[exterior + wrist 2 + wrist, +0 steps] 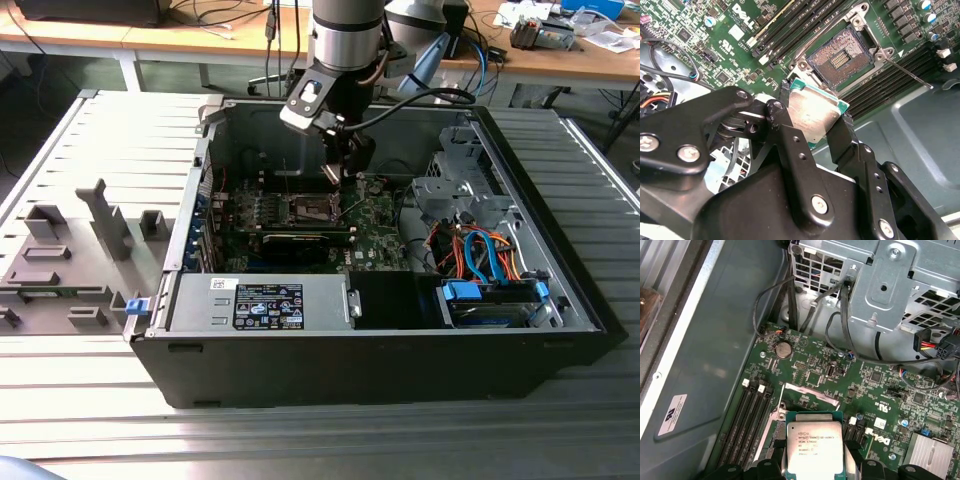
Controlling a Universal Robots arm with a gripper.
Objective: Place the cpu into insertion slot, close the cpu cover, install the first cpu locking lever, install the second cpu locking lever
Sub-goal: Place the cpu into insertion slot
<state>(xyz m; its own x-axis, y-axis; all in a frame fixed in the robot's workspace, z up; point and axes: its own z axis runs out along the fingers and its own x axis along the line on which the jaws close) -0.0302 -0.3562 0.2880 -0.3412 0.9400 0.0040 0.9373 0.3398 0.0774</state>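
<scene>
Near insertion slot (840,57), claw (811,125) grips cpu (812,110).

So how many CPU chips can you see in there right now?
1. The cpu is held in the gripper above the board, close to the empty insertion slot. Others could be hidden elsewhere in the case.

A ribbed grey metal table (300,445) carries the open computer case (400,372) and grey plastic fixtures (48,268).
</scene>
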